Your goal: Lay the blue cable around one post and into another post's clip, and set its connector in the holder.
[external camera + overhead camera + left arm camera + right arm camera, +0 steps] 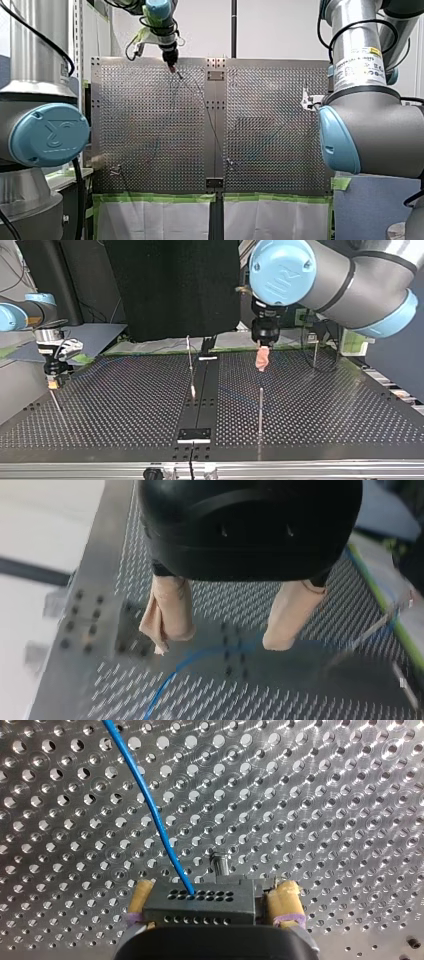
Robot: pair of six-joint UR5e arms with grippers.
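Blue cable (155,815): loose across tabletop (325,795), connector (200,902) clamped between right gripper (215,907) fingers at front view's right. Left gripper (222,630) fingers spread, empty, over cable at far side. Early stage, seemingly: no loop round post (260,410) yet; clipping, seating of connector left.

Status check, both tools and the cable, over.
Left tool open over blue cable. Right tool shut on connector. Metal peg just ahead of it.

A pale wall (280,30) stands beyond the far edge of the perforated table (150,125), with a dark upright pole (233,27) in front of it. Green tape (160,198) runs along the table's near edge above white sheeting (165,220). Seen from across the table, a large black panel (170,285) fills the far middle.
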